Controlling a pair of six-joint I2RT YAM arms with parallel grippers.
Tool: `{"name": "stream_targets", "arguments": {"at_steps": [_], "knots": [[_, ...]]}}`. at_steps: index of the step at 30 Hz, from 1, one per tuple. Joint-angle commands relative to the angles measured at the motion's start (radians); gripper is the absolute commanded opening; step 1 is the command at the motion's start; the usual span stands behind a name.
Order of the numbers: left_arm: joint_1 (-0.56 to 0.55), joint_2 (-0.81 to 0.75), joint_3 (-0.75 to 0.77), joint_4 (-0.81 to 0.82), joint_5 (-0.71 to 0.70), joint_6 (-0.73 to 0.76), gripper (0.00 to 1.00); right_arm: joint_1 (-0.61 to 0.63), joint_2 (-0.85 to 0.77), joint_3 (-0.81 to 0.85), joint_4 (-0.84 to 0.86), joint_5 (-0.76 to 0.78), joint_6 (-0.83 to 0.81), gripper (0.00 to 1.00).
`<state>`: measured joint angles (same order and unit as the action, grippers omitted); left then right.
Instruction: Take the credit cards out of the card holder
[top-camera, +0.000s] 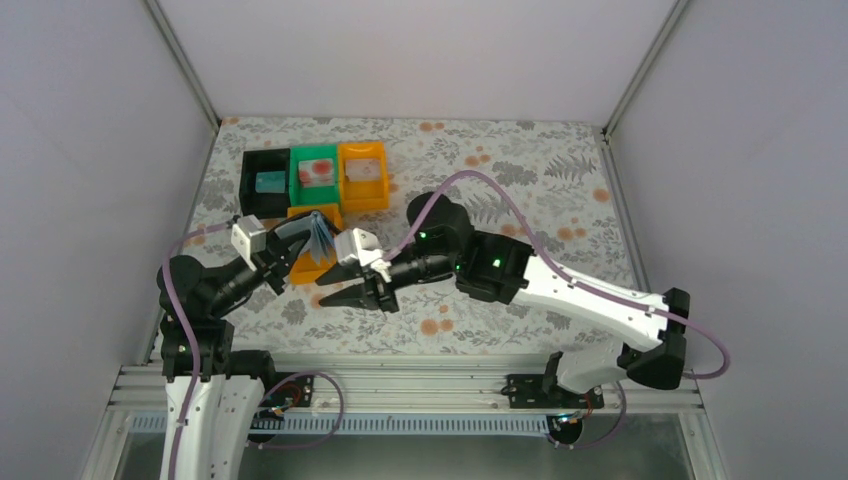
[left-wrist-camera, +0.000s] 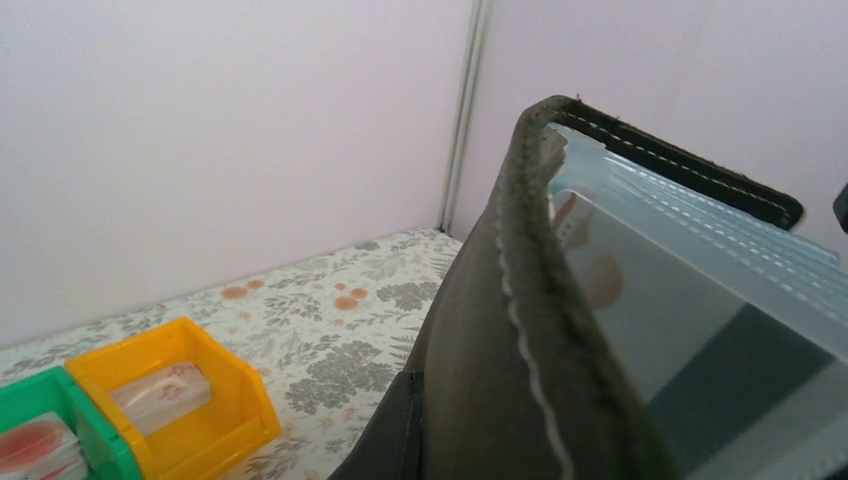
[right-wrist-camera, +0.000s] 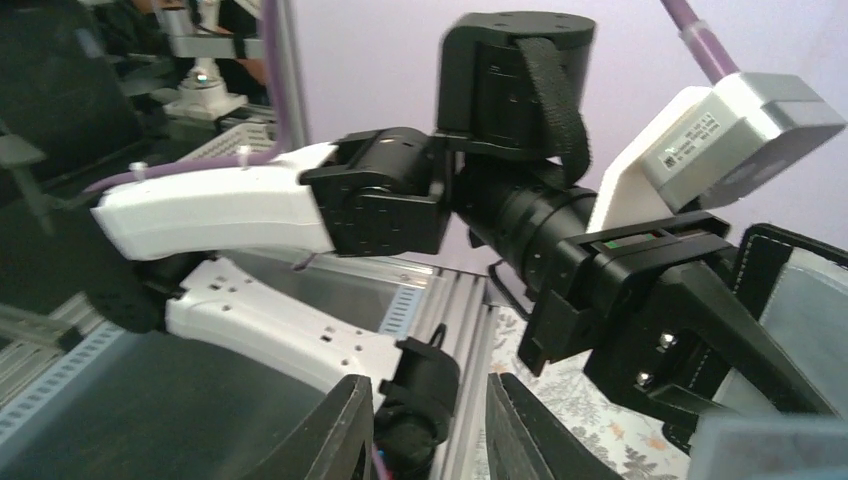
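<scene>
My left gripper (top-camera: 300, 247) is shut on the card holder (top-camera: 319, 234) and holds it above the table, opened, with its pale blue sleeves fanned out. In the left wrist view the holder (left-wrist-camera: 520, 330) fills the right side, black outside. A whitish card with red (left-wrist-camera: 588, 268) shows through a sleeve. One of my own left fingertips shows at the bottom there. My right gripper (top-camera: 330, 296) is open and empty, just right of and below the holder, pointing left. In the right wrist view its fingers (right-wrist-camera: 428, 388) stand apart, and the left gripper (right-wrist-camera: 690, 330) clamps the holder (right-wrist-camera: 800, 300).
Three trays stand in a row at the back left: black (top-camera: 252, 170) with a teal card (top-camera: 270, 184), green (top-camera: 302, 182) with a whitish-red card (top-camera: 318, 171), orange (top-camera: 363, 192) with a pale card (top-camera: 362, 168). Another orange tray (top-camera: 310, 268) lies under the holder.
</scene>
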<state>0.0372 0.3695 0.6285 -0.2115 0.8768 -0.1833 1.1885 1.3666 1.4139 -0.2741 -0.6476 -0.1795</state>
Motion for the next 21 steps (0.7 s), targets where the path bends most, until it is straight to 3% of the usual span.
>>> {"name": "stream_targets", "arguments": {"at_steps": [1,21], "knots": [[0.004,-0.003,0.023,0.014,-0.054,-0.035,0.02,0.055,0.053,0.057,0.068,0.192,0.041,0.29],[0.004,-0.012,0.027,0.007,-0.057,-0.018,0.02,0.058,0.053,-0.008,0.008,0.392,0.048,0.29]]}}
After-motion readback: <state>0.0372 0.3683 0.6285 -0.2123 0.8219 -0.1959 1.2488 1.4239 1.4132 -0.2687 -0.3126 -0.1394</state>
